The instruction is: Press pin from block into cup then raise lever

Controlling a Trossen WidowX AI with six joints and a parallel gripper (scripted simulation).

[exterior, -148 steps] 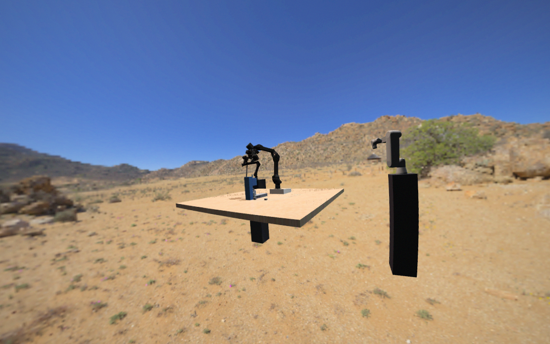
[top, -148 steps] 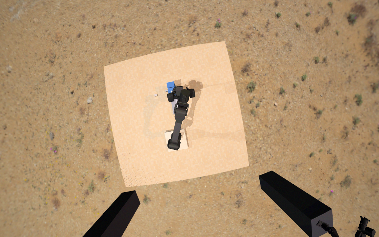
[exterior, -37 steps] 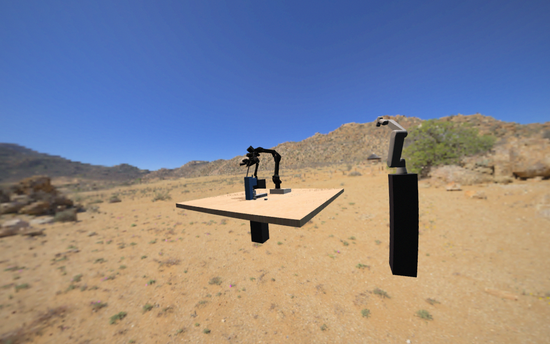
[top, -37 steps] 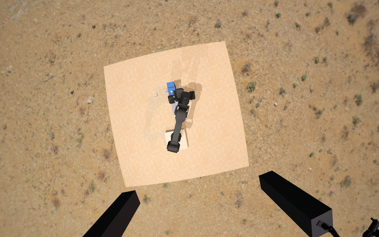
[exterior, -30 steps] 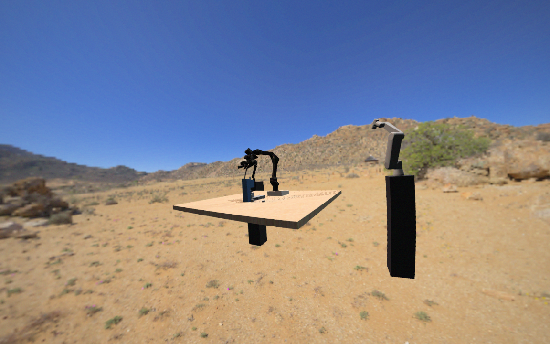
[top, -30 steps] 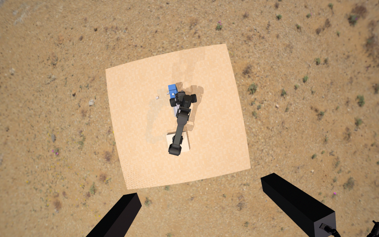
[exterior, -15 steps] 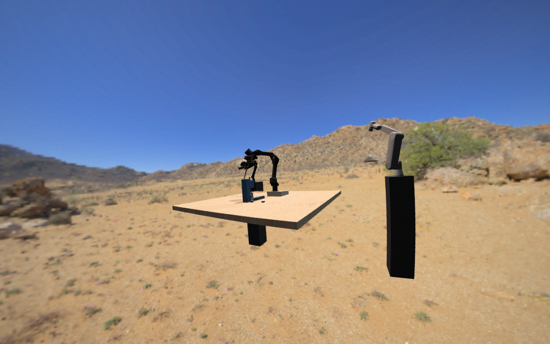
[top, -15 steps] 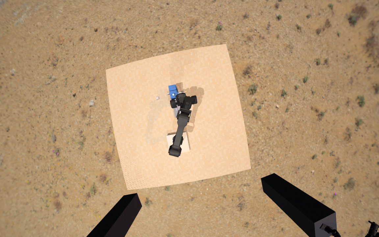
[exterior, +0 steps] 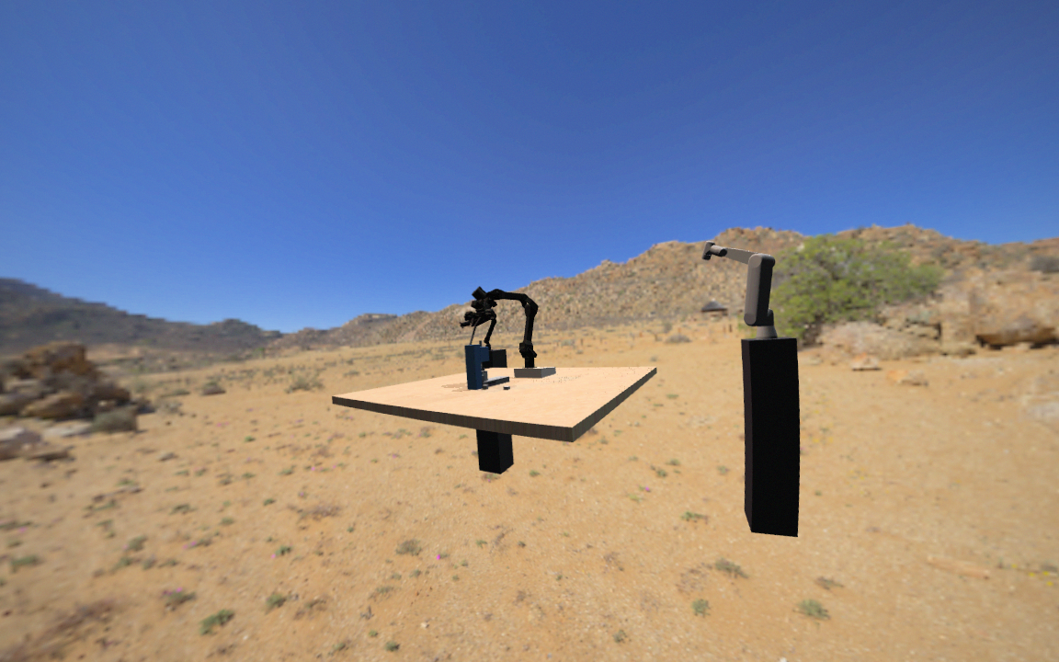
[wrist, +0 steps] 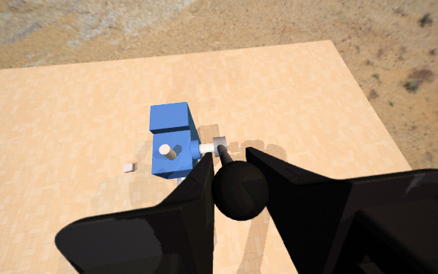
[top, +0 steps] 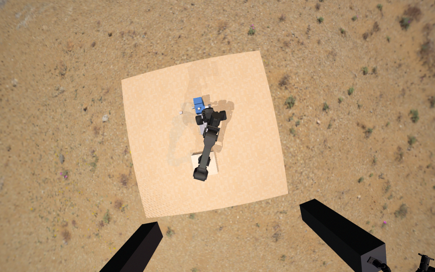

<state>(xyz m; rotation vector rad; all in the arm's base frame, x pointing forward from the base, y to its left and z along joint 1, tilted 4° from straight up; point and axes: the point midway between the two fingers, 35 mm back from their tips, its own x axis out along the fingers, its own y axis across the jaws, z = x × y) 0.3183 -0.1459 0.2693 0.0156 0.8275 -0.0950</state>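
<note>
with the lever's ball knob [wrist: 240, 190] grasped by the gripper [top: 209, 111] [exterior: 467, 322] [wrist: 229, 154] beside the blue press [top: 198, 104] [exterior: 475, 367] [wrist: 171, 152], pressing or lever return seems under way, release is left, and block, pin and cup cannot be made out there.

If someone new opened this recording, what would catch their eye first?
Probably the bright blue press, standing on the pale square table. In the wrist view, the lever's black ball knob looms large, gripped between the dark jaws. Outside, a second, grey arm perches on a tall black pillar beyond the table's edge.
</note>
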